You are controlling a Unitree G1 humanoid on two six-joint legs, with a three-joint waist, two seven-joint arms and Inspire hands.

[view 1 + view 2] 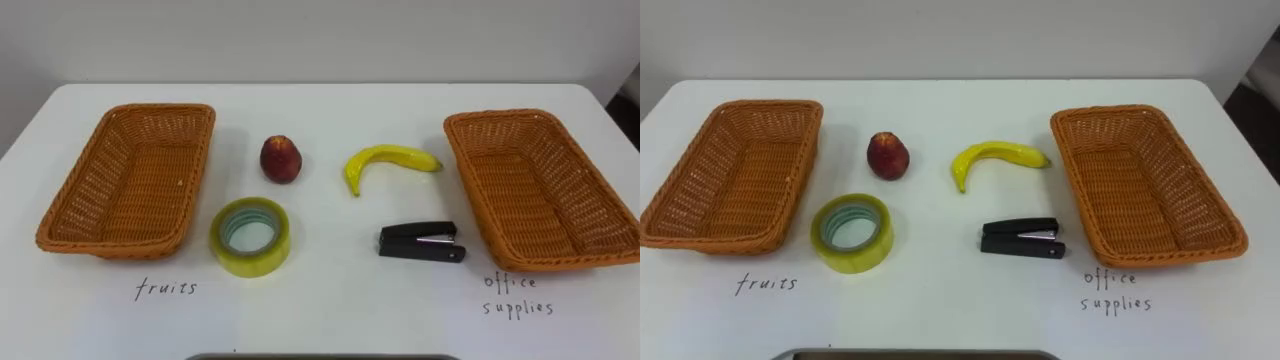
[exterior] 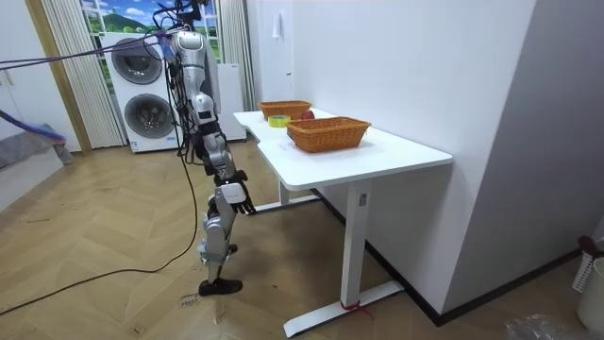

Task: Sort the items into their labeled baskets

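Four loose items lie in the middle of the white worktop (image 1: 330, 300), none of them in a basket. A red round fruit (image 1: 282, 158) and a curved yellow banana (image 1: 390, 163) lie toward the far edge, well apart from each other. A roll of yellowish clear tape (image 1: 250, 236) lies flat in front of the red fruit. A black stapler (image 1: 421, 242) lies on its side in front of the banana. One brown woven basket (image 1: 90, 190) stands by the worktop's left edge and a second woven basket (image 1: 560, 215) by its right edge, both with bare bottoms. A handwritten label (image 1: 167, 289) is marked on the worktop at the near end of the left basket, and another label (image 1: 517, 296) at the near end of the right one.

In the room view the robot stands upright at the worktop's near edge, facing the items. Its right arm hangs down at its side. The right robot hand (image 2: 242, 200) hangs below the level of the worktop and apart from it. It is open.
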